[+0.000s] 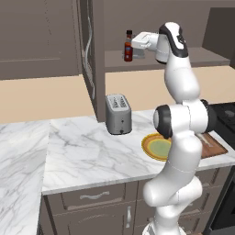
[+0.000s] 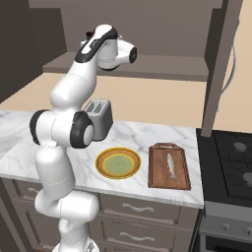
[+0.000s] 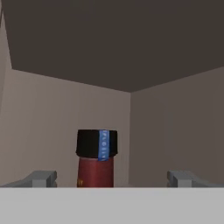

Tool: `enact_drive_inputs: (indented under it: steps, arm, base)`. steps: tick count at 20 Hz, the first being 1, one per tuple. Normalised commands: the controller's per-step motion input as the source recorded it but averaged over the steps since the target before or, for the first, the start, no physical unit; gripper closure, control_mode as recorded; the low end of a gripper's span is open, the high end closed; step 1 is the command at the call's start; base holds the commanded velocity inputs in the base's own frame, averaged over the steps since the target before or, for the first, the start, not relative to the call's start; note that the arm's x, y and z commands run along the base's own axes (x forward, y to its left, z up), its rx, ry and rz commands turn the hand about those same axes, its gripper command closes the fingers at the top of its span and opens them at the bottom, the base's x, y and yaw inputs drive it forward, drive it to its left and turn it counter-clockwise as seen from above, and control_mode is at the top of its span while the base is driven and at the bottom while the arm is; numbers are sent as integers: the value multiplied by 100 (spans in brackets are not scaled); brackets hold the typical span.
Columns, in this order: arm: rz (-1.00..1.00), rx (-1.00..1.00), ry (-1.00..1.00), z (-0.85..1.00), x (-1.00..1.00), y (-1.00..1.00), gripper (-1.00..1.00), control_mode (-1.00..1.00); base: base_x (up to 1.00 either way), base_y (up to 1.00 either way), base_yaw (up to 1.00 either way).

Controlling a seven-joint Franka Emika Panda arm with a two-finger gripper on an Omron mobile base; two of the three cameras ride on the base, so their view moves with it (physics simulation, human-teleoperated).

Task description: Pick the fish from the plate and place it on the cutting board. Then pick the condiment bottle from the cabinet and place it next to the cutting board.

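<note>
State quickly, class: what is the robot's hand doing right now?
Hand: open, holding nothing; its fingers stand wide on either side of the bottle on the cabinet shelf.

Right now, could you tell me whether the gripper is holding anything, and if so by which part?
Nothing is held. The gripper is open, its fingertips spread wide on either side of the condiment bottle, which stands upright on the cabinet shelf.

One fish (image 2: 170, 165), one plate (image 2: 118, 163), one cutting board (image 2: 170, 167), one condiment bottle (image 1: 128, 46), one toaster (image 1: 118, 114)
</note>
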Motion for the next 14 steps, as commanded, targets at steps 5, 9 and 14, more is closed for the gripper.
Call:
enact_drive_inputs:
  steps: [5, 9, 14]
  arm:
    - [0, 0, 0, 0, 6, 0, -100, -100]
    - [0, 0, 0, 0, 2, 0, -100, -100]
    - [0, 0, 0, 0, 0, 0, -100, -100]
  base:
    - [0, 0, 0]
    - [0, 0, 0]
    - [0, 0, 0]
